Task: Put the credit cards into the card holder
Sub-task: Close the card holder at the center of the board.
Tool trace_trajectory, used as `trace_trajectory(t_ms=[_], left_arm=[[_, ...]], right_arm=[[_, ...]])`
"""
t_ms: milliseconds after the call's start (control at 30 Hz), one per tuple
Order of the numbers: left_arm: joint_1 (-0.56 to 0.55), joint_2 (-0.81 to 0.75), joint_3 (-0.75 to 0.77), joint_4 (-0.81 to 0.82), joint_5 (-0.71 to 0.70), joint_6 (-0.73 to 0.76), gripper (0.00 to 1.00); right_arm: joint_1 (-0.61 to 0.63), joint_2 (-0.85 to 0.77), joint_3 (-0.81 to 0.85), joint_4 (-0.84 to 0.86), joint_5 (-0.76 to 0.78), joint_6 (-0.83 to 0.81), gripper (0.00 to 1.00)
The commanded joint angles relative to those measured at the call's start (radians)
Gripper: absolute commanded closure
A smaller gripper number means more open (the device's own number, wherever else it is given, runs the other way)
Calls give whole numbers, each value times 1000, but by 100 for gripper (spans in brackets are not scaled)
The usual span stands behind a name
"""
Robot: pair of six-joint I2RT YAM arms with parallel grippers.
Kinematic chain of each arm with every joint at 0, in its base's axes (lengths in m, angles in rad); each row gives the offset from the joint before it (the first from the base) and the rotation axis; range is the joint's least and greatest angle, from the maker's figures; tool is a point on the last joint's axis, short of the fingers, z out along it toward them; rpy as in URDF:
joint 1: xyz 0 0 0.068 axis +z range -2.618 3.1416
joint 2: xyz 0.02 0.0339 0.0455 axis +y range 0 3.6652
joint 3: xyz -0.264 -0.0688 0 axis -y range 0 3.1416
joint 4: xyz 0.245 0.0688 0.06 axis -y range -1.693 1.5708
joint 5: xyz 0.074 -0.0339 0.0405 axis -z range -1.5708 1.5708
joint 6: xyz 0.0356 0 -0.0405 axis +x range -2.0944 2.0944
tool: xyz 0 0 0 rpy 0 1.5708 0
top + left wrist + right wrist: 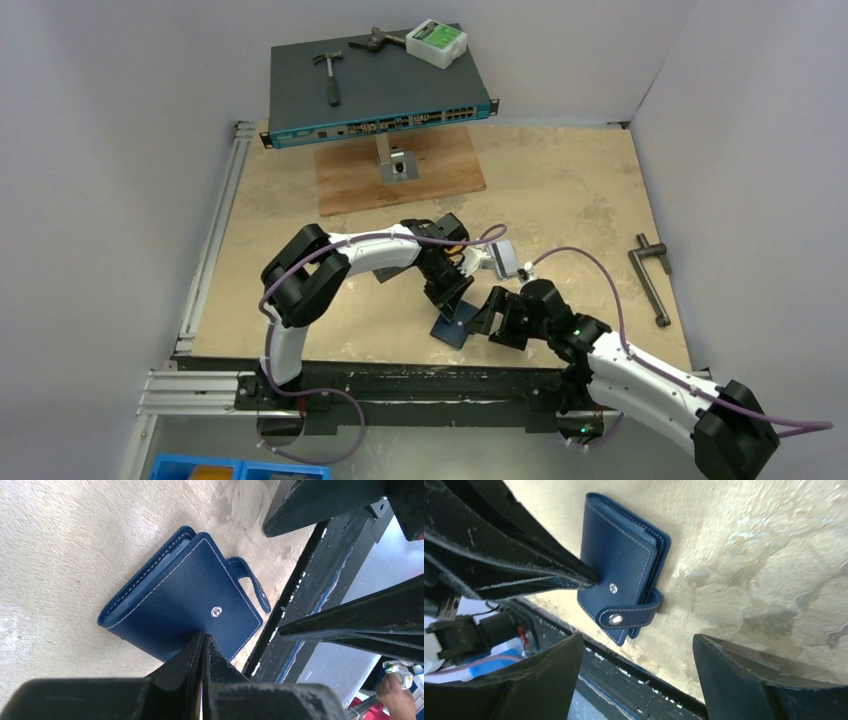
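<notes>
Your left gripper is pinched closed, tips on the holder — your right gripper gapes wide, holding nothing.

The card holder is a small navy-blue folding wallet with pale stitching along its edges. It lies folded flat on the sandy-coloured counter, close to the near edge. Lighter blue inner leaves show at its side. Its snap tab curls round the open edge, unfastened, just beside the metal stud on the cover.
</notes>
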Motion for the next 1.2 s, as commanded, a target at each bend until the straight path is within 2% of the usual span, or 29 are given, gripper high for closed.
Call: trace_trajectory(t_ms=[0, 267, 433, 567, 700, 900, 1100, 1133, 1167], left_arm=[[-7, 21, 30, 12, -62, -5, 100], [-7, 31, -11, 63, -141, -57, 100], [16, 46, -8, 83, -200, -140, 100], [68, 65, 1, 104, -264, -211, 100], [99, 47, -2, 141, -306, -253, 100], [130, -1, -31, 198, -311, -326, 100], [160, -124, -51, 193, -255, -360, 100], [165, -148, -40, 173, -249, -348, 100], [168, -174, -28, 156, -247, -334, 100]], right_arm=[[-1, 52, 80, -64, 125, -64, 23], [0, 5, 116, -143, 201, -67, 43], [13, -8, 116, -123, 201, -63, 41], [28, 2, 135, -87, 201, -79, 31], [40, 78, 216, -112, 234, -113, 27], [62, 151, 317, -190, 311, -123, 31], [66, 222, 416, -300, 421, -128, 36], [66, 217, 422, -298, 390, -114, 38], [61, 202, 414, -285, 388, -98, 44]])
